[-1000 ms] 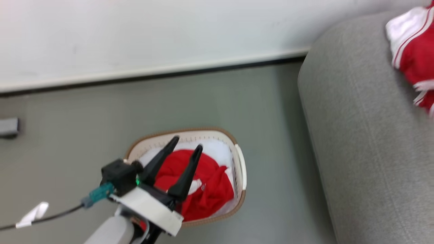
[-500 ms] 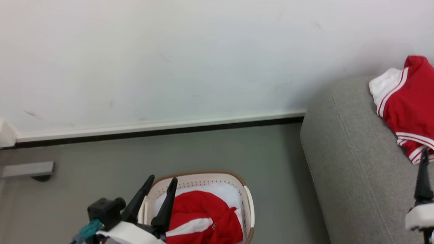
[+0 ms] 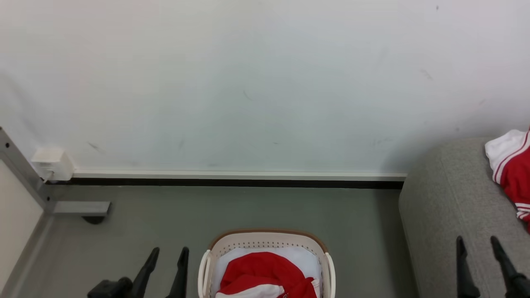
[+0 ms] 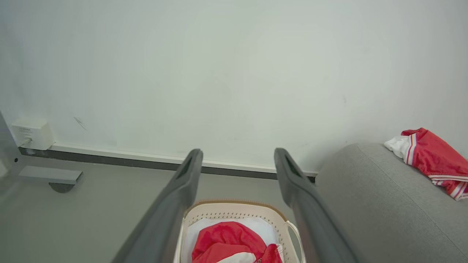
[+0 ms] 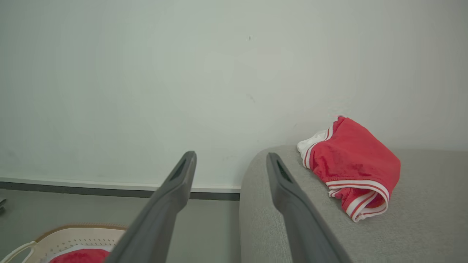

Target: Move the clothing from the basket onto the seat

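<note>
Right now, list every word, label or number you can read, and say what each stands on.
No text is legible.
Red garment in the basket: small dark marks at the head view's bottom edge, cut off and too small to read.
Wall box: faint marks on its face, too blurred to read.

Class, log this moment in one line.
left claw open | right claw open | red garment in laundry basket | second red garment on sofa
</note>
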Controlling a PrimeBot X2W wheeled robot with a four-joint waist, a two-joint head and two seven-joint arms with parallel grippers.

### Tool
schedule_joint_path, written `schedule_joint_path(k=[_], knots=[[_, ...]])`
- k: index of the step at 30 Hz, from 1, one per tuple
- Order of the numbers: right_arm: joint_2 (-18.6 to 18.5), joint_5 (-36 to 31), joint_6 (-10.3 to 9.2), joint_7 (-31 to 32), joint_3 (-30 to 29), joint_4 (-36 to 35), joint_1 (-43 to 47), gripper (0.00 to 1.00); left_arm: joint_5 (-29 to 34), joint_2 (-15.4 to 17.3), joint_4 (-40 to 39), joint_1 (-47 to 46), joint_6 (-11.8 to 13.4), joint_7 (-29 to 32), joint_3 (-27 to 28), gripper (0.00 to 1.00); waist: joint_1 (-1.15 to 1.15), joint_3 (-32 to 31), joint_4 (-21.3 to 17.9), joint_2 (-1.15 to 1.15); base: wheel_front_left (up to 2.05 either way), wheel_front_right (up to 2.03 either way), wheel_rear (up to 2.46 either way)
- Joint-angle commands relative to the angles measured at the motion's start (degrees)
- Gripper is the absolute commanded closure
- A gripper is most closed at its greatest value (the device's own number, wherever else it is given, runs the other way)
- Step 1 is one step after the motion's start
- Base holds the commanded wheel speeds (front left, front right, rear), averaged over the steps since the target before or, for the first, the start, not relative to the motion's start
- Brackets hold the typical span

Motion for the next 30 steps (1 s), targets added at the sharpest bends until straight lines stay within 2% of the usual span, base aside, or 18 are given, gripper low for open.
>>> schedule_joint_path(k=[1, 8, 15, 30], knots=[[-0.08, 0.97, -0.14, -0.19, 0.80, 0.04, 1.25, 0.00, 0.93, -0.53, 0.37, 1.02, -0.46, 0.00, 0.89, 0.00, 0.01, -0.54, 0.68, 0.00, 0.00, 0.00, 0.00], [-0.06, 4.45, -0.14, -0.18, 4.83, 0.72, 4.06, 0.00, 5.61, -3.52, 2.15, 3.34, -3.74, 0.00, 5.76, 0.00, 0.01, -1.26, 1.20, 0.00, 0.00, 0.00, 0.00], [-0.07, 4.19, -0.14, -0.19, 6.16, 0.63, 4.71, 0.00, 8.37, -5.78, 3.30, 2.43, -5.90, 0.00, 8.85, 0.00, 0.01, -1.06, 0.71, 0.00, 0.00, 0.00, 0.00], [-0.07, 3.85, -0.14, -0.19, 7.43, 0.36, 3.73, 0.00, 10.90, -7.49, 5.05, 2.08, -7.38, -0.01, 11.48, 0.00, 0.01, -0.27, -1.07, 0.00, 0.00, 0.00, 0.00]])
